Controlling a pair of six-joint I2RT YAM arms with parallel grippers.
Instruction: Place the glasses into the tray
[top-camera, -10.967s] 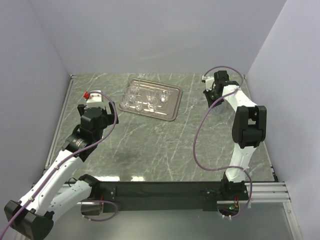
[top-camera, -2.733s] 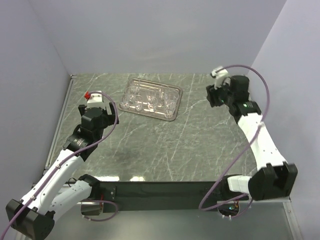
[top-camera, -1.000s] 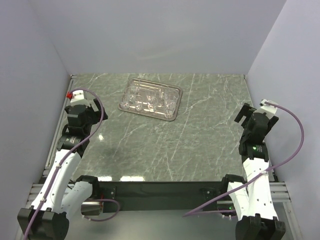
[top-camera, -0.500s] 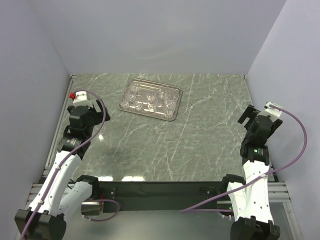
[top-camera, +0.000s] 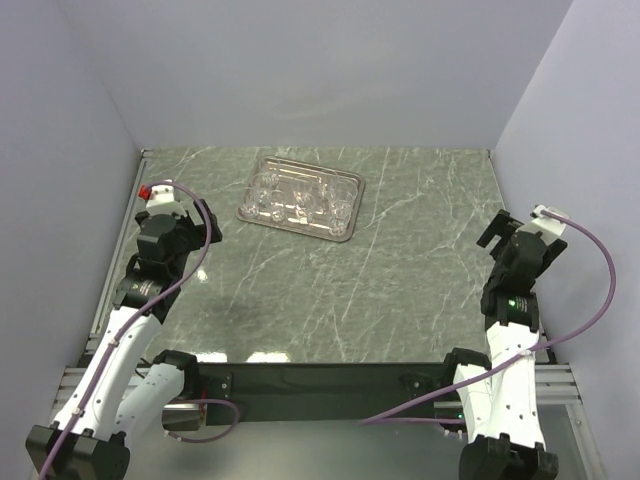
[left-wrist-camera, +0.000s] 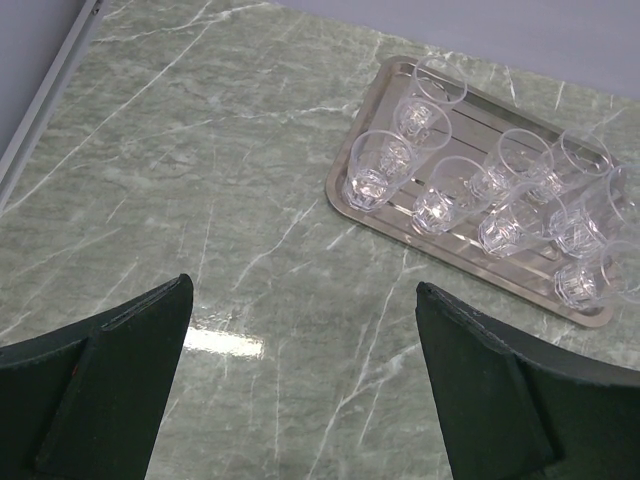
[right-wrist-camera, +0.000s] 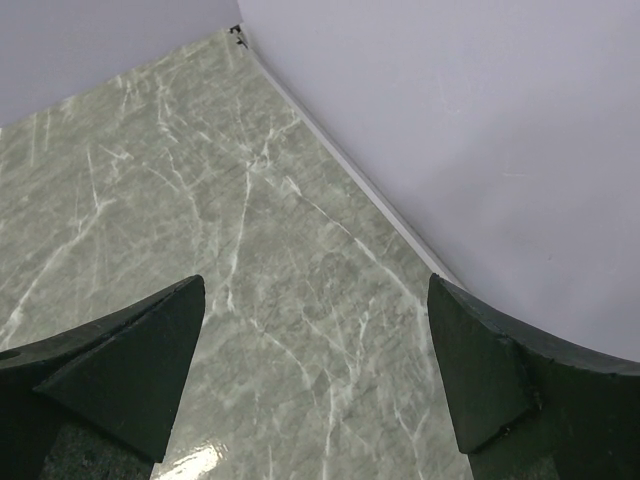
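All visible glasses (left-wrist-camera: 437, 200) upright inside tray (left-wrist-camera: 338, 188), far side of table (top-camera: 330, 290); none seen outside. Left gripper (left-wrist-camera: 303, 290), right gripper (right-wrist-camera: 316, 282): jaws apart, empty. Task apparently complete.

Green marble table (top-camera: 330, 290) — silver tray (top-camera: 354, 190) flat on far-left part.

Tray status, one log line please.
small clear glasses: inside flat silver metal tray | left hand: open, empty | right hand: open, empty

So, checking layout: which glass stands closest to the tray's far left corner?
The topmost glass in the left wrist view, alone in that corner of the tray.
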